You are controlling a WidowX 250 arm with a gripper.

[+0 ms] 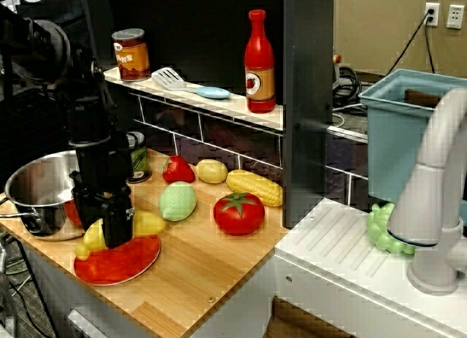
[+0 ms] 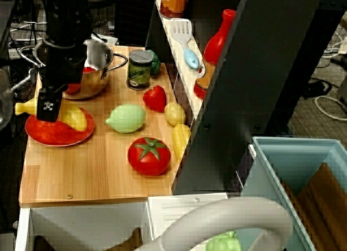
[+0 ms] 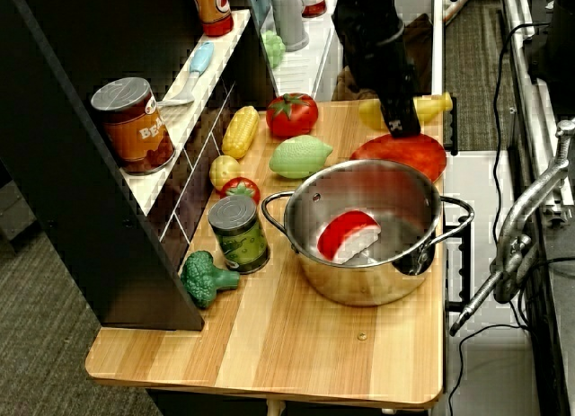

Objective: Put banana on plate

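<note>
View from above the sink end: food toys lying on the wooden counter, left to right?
pale green lemon → tomato → corn cob

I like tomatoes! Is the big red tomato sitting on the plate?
No, the tomato sits on the wooden counter, well apart from the plate.

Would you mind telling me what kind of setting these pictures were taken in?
Most likely a toy play kitchen in a lab: plastic food such as the tomato and corn cob on a wooden counter, a toy faucet, loose cables behind.
</note>
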